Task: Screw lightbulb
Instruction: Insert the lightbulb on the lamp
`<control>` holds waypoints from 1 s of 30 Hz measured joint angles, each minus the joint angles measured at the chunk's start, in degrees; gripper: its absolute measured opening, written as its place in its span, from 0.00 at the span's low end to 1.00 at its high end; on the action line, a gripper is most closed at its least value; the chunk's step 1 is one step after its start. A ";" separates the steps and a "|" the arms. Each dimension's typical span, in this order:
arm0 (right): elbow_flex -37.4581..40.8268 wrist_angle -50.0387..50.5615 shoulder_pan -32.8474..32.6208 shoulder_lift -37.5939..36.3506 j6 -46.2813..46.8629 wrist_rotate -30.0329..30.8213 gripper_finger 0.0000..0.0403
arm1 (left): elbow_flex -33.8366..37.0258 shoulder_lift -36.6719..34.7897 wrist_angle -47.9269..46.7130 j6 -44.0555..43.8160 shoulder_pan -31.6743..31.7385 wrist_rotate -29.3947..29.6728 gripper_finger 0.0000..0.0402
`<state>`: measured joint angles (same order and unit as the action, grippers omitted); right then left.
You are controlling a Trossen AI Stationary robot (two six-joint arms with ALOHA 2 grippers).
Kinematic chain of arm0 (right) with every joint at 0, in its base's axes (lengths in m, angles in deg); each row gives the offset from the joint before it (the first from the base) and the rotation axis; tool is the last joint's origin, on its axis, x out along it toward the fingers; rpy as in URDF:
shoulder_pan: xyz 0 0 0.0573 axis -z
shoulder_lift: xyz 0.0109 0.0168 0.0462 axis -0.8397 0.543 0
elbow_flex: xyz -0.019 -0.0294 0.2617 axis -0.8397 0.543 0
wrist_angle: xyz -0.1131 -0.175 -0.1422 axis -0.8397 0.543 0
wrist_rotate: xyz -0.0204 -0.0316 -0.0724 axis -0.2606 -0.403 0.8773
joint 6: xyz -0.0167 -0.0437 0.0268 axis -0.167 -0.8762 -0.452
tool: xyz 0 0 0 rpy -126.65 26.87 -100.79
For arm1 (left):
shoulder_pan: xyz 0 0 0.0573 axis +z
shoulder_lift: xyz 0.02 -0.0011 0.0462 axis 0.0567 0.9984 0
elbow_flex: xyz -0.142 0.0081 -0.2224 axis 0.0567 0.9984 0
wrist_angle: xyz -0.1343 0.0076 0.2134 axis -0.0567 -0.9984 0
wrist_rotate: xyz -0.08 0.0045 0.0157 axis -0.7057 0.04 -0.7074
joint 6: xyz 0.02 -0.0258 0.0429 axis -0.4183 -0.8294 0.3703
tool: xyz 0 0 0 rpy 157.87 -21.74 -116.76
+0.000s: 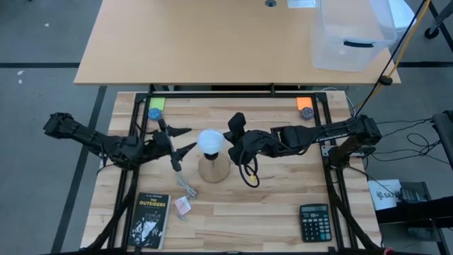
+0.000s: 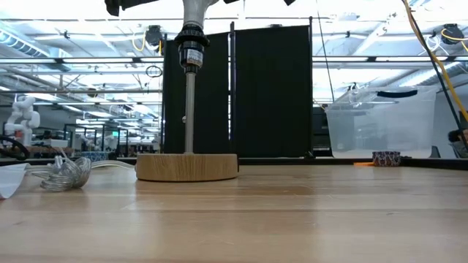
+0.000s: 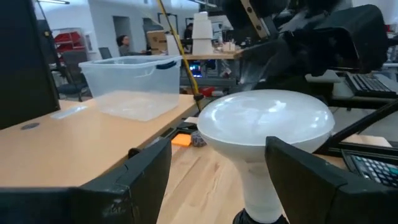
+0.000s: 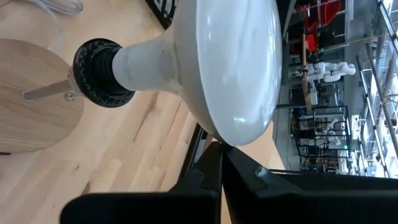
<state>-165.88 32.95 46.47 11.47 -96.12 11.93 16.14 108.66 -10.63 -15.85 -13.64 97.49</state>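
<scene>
The bulb [image 1: 210,141] sat in the black socket [image 4: 99,73] atop the wooden stand [image 1: 213,168], near the tabletop's middle. The left gripper [image 1: 182,140] stood wide open beside it, fingers [image 3: 140,171] just short of the globe. The right gripper [image 1: 232,136] was close alongside; its fingers were shut. Turning well probably meant a light, centred grip, keeping the bulb upright so threads wouldn't cross.

the low view cuts off the lightbulb [image 2: 194,10] at the top edge, leaving only its neck above the socket [image 2: 191,51]. the book's [image 1: 151,219] small print and the calculator's [image 1: 314,221] keys are unreadable.
</scene>
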 joint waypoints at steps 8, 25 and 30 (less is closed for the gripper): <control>0.00 -1.22 -1.86 0.35 0.18 -4.36 0.00 | 0.01 0.26 -2.44 -1.97 2.54 1.56 0.66; -0.04 4.21 -5.72 0.22 2.17 -1.95 0.00 | 0.11 0.15 -3.82 -1.84 3.94 -0.79 0.66; -0.04 4.32 -3.83 0.22 3.03 2.90 0.00 | 0.11 -3.34 -4.16 -0.25 -1.26 -0.76 0.66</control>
<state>-165.92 37.26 42.64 11.69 -93.10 14.83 16.25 105.32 -14.79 -16.11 -14.90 96.73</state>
